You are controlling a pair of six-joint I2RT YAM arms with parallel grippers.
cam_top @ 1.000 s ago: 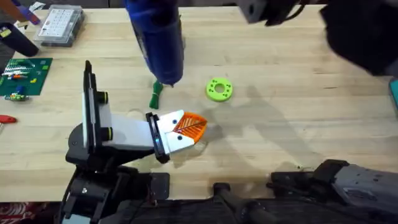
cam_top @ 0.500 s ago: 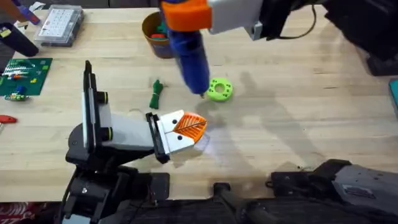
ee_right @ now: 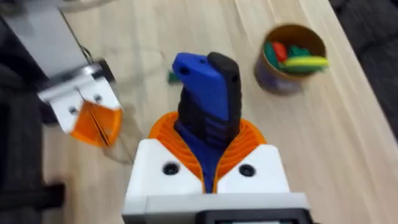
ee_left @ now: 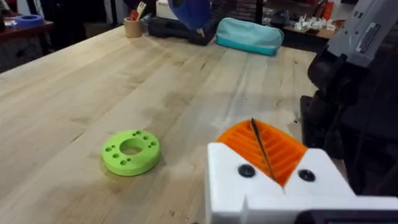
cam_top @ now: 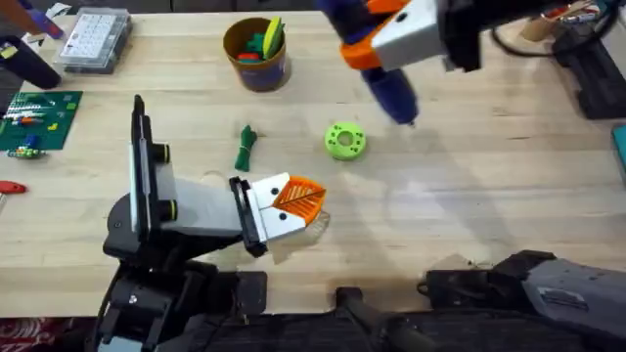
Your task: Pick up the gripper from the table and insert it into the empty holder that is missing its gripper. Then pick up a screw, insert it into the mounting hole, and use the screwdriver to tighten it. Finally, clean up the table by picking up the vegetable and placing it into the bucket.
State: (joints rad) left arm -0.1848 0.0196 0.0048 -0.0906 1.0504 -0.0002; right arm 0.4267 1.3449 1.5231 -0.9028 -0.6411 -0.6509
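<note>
Above the wooden table (cam_top: 469,186), the right gripper (ee_right: 208,163) clamps the screwdriver (ee_right: 208,106), with the bucket (cam_top: 256,54) beyond.

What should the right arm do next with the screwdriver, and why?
Probably set the screwdriver down on bare table. The right gripper holds it in the air, away from the holder, while the vegetable lies outside the bucket.

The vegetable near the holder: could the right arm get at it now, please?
Probably not yet. The right gripper is shut on the screwdriver, so it would need to set that down first. The vegetable itself lies uncovered on the table.
</note>
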